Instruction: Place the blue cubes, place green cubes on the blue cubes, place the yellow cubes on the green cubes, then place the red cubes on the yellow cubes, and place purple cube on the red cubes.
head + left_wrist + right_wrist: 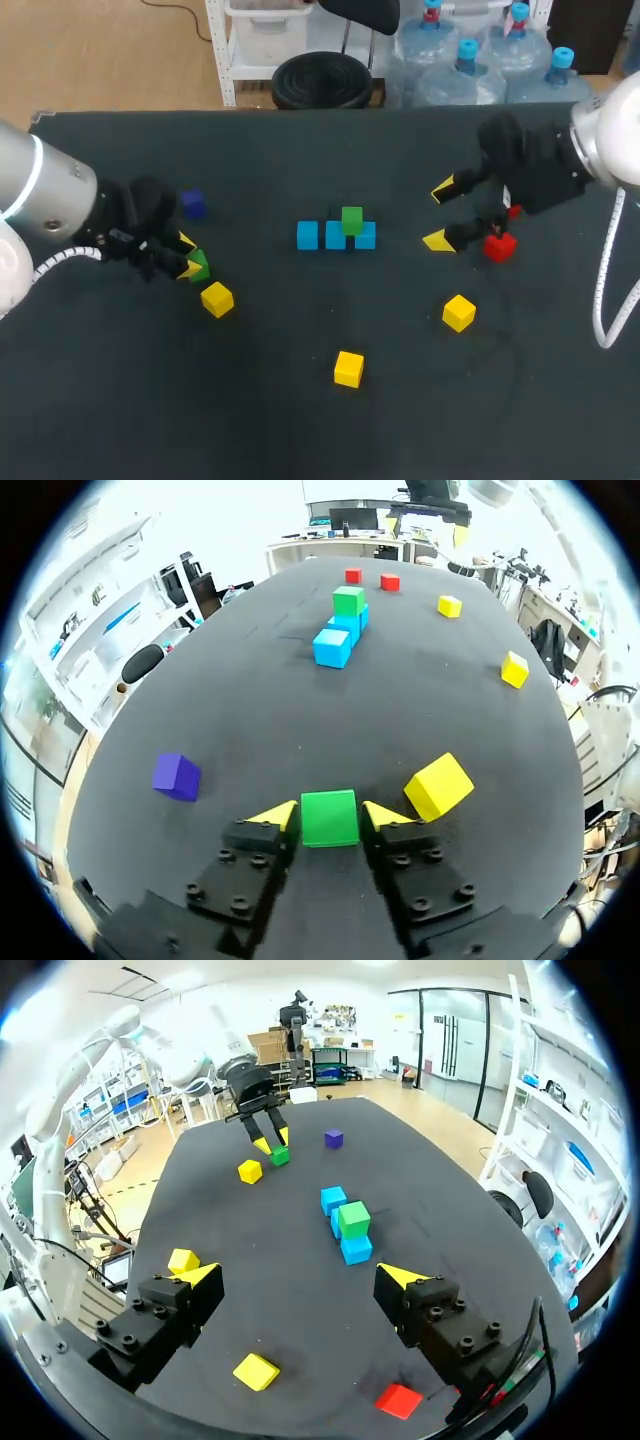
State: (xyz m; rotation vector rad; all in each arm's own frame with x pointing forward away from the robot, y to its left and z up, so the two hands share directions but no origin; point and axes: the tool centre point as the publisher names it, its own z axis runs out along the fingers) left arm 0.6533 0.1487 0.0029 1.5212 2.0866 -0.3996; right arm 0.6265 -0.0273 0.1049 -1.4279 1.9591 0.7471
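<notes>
One black table [150, 400]: left gripper [329, 812] pinches a green cube [329, 822], right gripper [300, 1274] gapes.

Robotics lab, white shelving [262, 45], water jugs [468, 78]

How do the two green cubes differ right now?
The stacked green cube sits atop the blue cubes mid-table, untouched. The left green cube lies on the table, clamped on both sides by the left gripper. The stacked one is a layer higher than the left one. Both look the same colour and size.
</notes>
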